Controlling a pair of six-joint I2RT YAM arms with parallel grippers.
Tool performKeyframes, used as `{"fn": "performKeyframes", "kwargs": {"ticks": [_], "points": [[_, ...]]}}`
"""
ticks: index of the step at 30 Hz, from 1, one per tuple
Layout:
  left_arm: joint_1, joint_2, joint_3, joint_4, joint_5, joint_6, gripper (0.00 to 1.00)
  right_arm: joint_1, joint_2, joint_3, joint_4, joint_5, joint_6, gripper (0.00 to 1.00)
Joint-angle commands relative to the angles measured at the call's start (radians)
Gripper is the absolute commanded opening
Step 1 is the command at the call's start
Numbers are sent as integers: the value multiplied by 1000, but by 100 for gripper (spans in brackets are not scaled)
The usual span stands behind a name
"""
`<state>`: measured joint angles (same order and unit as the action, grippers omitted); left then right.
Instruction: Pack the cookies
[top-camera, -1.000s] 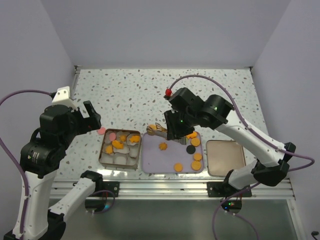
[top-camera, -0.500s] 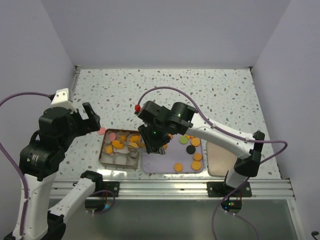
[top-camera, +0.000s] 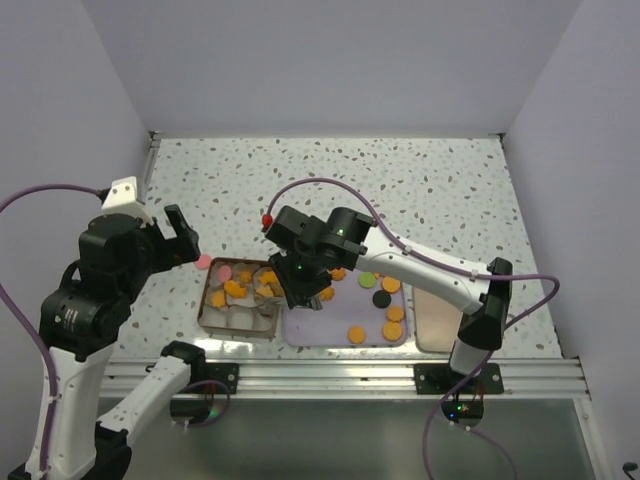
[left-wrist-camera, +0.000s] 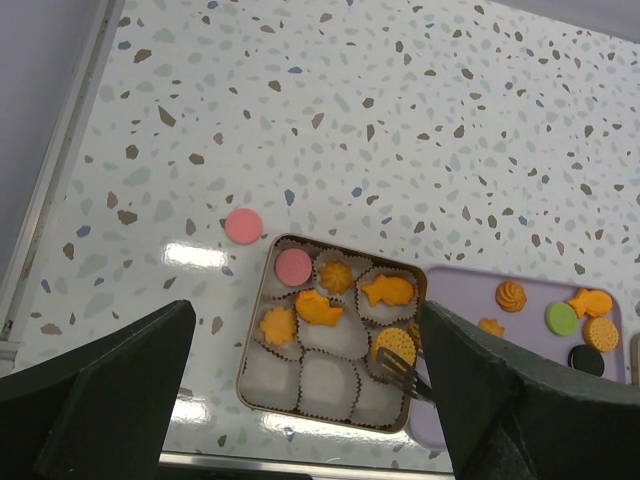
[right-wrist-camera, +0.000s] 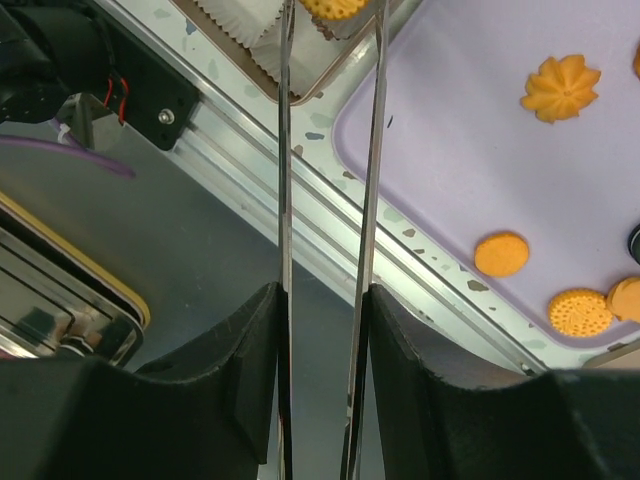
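Note:
My right gripper (top-camera: 305, 287) (right-wrist-camera: 322, 295) is shut on a pair of metal tongs (right-wrist-camera: 283, 150). The tong tips (left-wrist-camera: 405, 375) reach over the right side of the brown box (left-wrist-camera: 245, 345) (top-camera: 207, 300). A round orange cookie (left-wrist-camera: 394, 346) (right-wrist-camera: 335, 8) sits between the tips, in a paper cup there. The box also holds a pink disc (left-wrist-camera: 293, 265), a fish (left-wrist-camera: 388, 291) and other orange cookies. More cookies lie on the purple tray (top-camera: 315, 328) (right-wrist-camera: 450, 150), among them a green (left-wrist-camera: 561, 318) and a black one (left-wrist-camera: 585, 358). My left gripper (top-camera: 178, 232) (left-wrist-camera: 310, 400) hangs open high above the box.
A loose pink cookie (left-wrist-camera: 243, 225) (top-camera: 203, 262) lies on the speckled table just left of the box. A beige lid (top-camera: 450, 315) rests to the right of the purple tray. An aluminium rail (top-camera: 340, 375) runs along the table's near edge.
My right arm has swung left with the tongs, from over the purple tray to the right side of the box. The left arm has stayed put.

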<state>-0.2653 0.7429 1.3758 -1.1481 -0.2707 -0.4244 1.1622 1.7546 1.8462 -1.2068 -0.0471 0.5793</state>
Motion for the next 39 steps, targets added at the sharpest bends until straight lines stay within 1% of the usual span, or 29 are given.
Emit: {"fn": "performKeyframes", "kwargs": {"ticks": [1,6,11,18,21,25,30,32,39], "points": [[-8,10,-15,24,-18,22,100,1,2,8,27,3,-13,41],[-8,21,-17,36,-16,29,100,-1,5,-7,23,33,-15,45],[-8,24,-6,37,-28,38,100,-1,11,22,-17,65,-22,47],[-9,23,3,31,-41,39,100,-1,-20,30,-45,105,-18,48],[-9,19,6,30,-42,36,100,-2,-70,13,-53,138,2,48],[-9,19,2,34,-39,32,100,-7,-145,-39,-71,177,37,49],[-9,18,-15,56,-19,24,100,-19,-254,-174,-74,210,77,49],[-9,21,-20,62,-12,18,100,-24,-271,-223,-76,213,94,49],[-9,12,-53,86,18,7,100,-29,-311,-306,-96,234,134,50]]}}
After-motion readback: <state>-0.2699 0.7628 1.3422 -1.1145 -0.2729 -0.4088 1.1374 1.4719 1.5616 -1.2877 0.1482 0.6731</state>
